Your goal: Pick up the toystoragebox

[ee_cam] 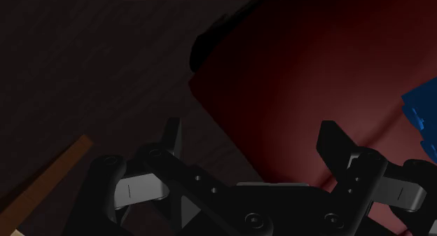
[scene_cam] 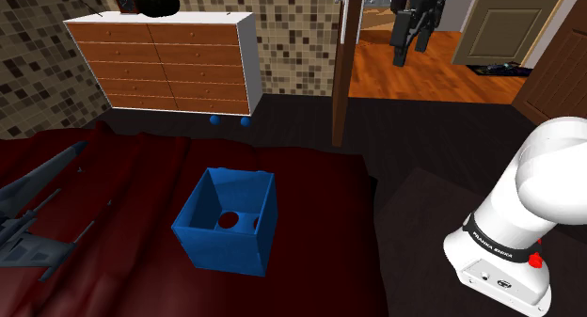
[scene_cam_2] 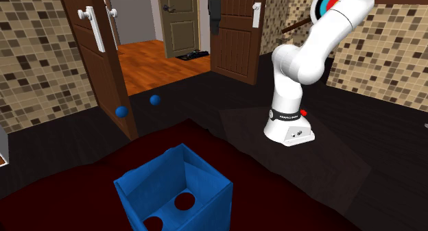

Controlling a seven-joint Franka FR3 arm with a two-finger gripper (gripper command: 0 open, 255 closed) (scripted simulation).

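The toy storage box (scene_cam: 226,221) is a blue open-topped cube with round holes in its bottom. It stands upright on a dark red cover (scene_cam: 122,174) and appears low in the second exterior view (scene_cam_2: 175,195). My black gripper (scene_cam: 411,44) hangs high up near the doorway, far from the box and well above it, and the second exterior view also catches it (scene_cam_2: 215,16) at the top. In the wrist view the gripper (ee_cam: 252,129) is open with nothing between its fingers, and a blue corner of the box (ee_cam: 422,122) lies off to one side beyond the right finger.
A wooden-fronted chest of drawers (scene_cam: 169,66) stands behind the red cover. An open brown door (scene_cam: 343,66) is beside it, with two small blue balls (scene_cam: 214,120) on the dark floor. A grey toy aircraft (scene_cam: 38,212) lies on the cover at the shoulder view's left.
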